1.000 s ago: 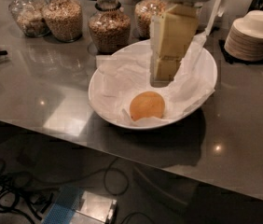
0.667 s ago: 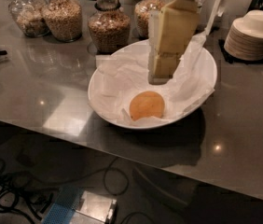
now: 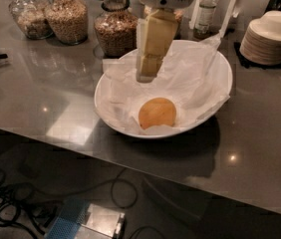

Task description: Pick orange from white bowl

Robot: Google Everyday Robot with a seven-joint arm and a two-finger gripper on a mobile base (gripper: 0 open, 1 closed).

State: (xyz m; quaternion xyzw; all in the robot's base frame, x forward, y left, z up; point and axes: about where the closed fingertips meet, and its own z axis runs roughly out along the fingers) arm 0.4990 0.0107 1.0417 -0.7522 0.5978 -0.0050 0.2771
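Orange on white, over grey.
The plain orange (image 3: 157, 112) lies on white paper (image 3: 193, 78) in the glossy white bowl (image 3: 97, 97). The cream-yellow gripper (image 3: 146, 75) hangs above the bowl's far side. The counter (image 3: 41, 91) is shiny grey.

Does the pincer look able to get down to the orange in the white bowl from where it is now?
Probably yes. The pincer hangs over the white bowl, just beyond the orange in this view. The orange lies uncovered on the crumpled paper with nothing above it.
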